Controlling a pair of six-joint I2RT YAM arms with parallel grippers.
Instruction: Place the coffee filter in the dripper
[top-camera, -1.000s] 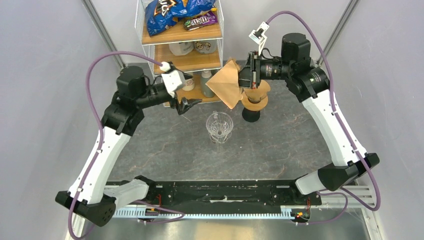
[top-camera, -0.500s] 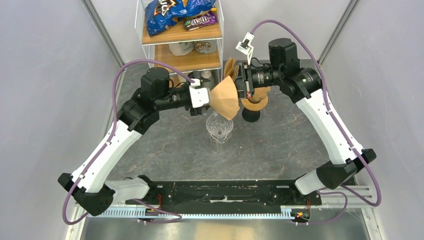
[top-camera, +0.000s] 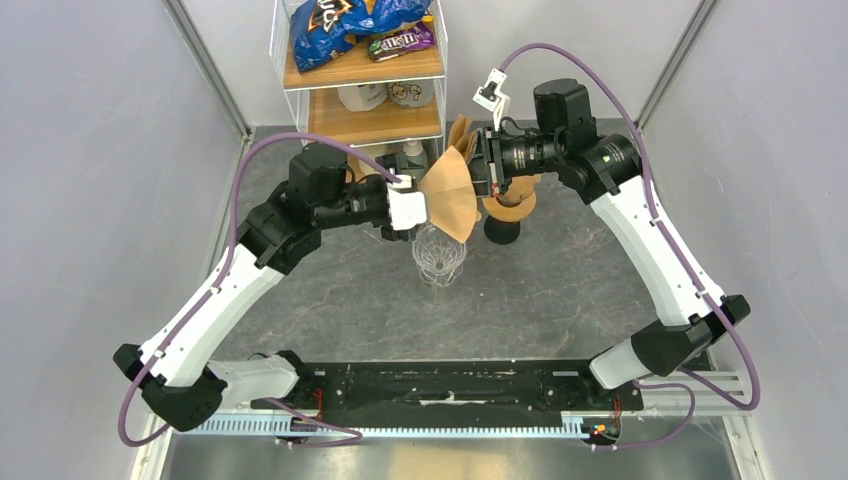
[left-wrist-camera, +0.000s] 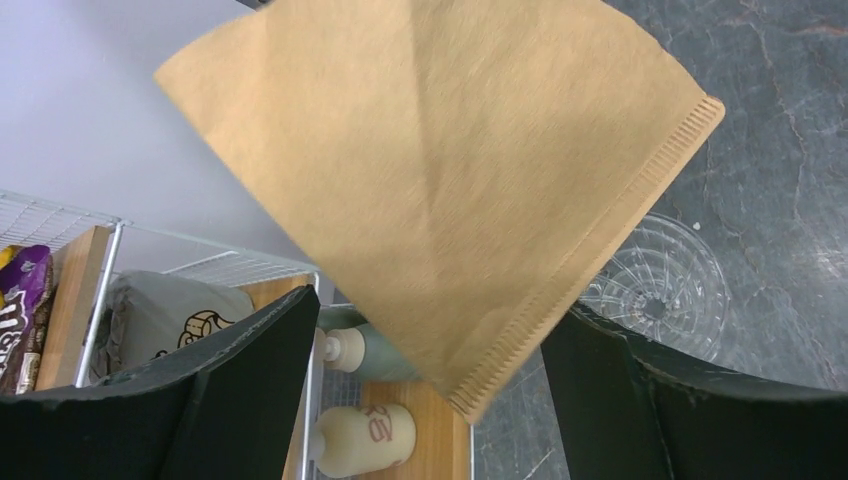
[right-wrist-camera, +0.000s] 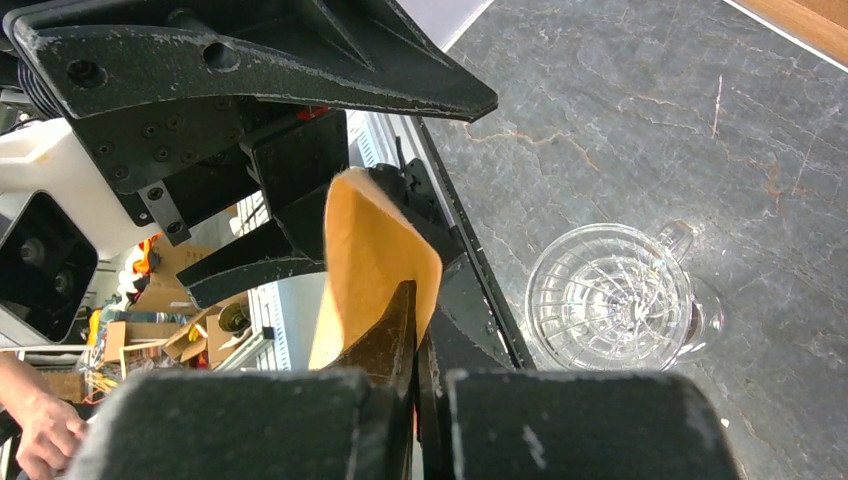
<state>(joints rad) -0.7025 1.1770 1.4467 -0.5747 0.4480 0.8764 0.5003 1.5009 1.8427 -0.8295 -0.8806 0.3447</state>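
A brown paper coffee filter (top-camera: 449, 196) hangs in the air just above the clear glass dripper (top-camera: 438, 255). My right gripper (top-camera: 482, 176) is shut on the filter's edge; in the right wrist view its jaws (right-wrist-camera: 415, 300) pinch the filter (right-wrist-camera: 375, 250), with the dripper (right-wrist-camera: 610, 295) below to the right. My left gripper (top-camera: 416, 212) is open right beside the filter. In the left wrist view the filter (left-wrist-camera: 440, 180) fills the top and its pointed corner lies between my open fingers (left-wrist-camera: 230, 400), not touching them; the dripper (left-wrist-camera: 660, 300) shows behind.
A black stand with a stack of brown filters (top-camera: 508, 208) stands right of the dripper. A wire shelf (top-camera: 360, 80) at the back holds snack bags and bottles (left-wrist-camera: 365, 435). The table surface is dark stone (top-camera: 560, 290).
My left arm has swung right, bringing its open gripper up to the filter. My right gripper has moved the filter slightly left and down, over the dripper.
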